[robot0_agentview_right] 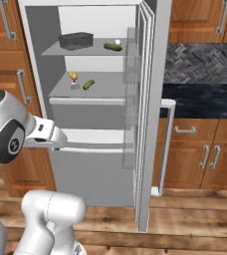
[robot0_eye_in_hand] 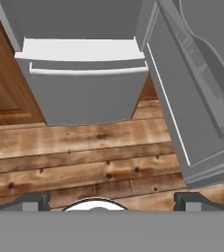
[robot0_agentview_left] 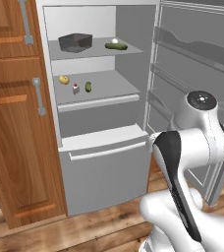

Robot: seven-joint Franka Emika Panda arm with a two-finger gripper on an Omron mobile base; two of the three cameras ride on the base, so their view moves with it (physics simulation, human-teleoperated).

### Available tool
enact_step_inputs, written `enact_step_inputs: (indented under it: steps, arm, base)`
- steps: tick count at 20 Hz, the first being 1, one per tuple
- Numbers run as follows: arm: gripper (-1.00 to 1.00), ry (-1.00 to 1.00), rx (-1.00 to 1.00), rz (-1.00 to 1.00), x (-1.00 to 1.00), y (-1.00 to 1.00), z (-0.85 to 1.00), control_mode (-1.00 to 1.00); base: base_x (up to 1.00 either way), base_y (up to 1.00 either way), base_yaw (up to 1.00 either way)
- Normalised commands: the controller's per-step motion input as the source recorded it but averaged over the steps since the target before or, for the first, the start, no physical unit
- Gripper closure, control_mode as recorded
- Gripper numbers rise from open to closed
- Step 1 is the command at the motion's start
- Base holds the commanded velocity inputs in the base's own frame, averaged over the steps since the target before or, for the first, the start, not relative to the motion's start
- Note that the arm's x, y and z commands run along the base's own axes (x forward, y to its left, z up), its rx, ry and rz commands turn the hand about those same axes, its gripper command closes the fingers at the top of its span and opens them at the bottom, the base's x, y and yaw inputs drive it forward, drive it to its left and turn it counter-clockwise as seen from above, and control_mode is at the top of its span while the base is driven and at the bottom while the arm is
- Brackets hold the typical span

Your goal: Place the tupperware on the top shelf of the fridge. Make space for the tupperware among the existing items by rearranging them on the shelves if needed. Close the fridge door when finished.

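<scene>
The fridge stands with its door swung wide. The tub sits on the top shelf, at the left, with a cucumber and a white egg to its right. On the shelf below lie a lemon, a small carton and a pickle. My pincer hangs empty with fingers far apart, looking down at the wooden floor before the drawer.

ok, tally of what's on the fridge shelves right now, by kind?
Tub: 1
White ball: 1
Cucumber: 1
Yellow fruit: 1
Carton: 1
Pickle: 1
Total: 6. Three on the top shelf, three on the lower shelf.
</scene>
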Motion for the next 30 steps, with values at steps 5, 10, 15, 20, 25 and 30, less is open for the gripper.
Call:
enact_step_inputs:
  steps: [5, 10, 15, 20, 25, 30]
  arm:
    - [-1.00, 0.00, 0.00, -0.01, 0.00, -0.22, 0.00, -1.00]
    - [-1.00, 0.00, 0.00, -0.07, -0.23, -0.62, -0.01, -1.00]
    - [-1.00, 0.00, 0.00, -0.14, -0.17, -0.71, -0.10, -1.00]
    - [-1.00, -0.01, 0.00, -0.19, -0.02, -0.80, -0.17, -1.00]
    - [-1.00, -0.09, 0.03, -0.14, 0.00, -0.88, -0.25, -1.00]
    - [-1.00, -0.08, 0.04, -0.11, 0.00, -0.95, -0.21, -1.00]
  base:
    - [0.00, 0.00, 0.00]
    - [0.00, 0.00, 0.00]
    - [0.00, 0.00, 0.00]
    - [0.00, 0.00, 0.00]
    - [0.00, 0.00, 0.00]
    - [0.00, 0.00, 0.00]
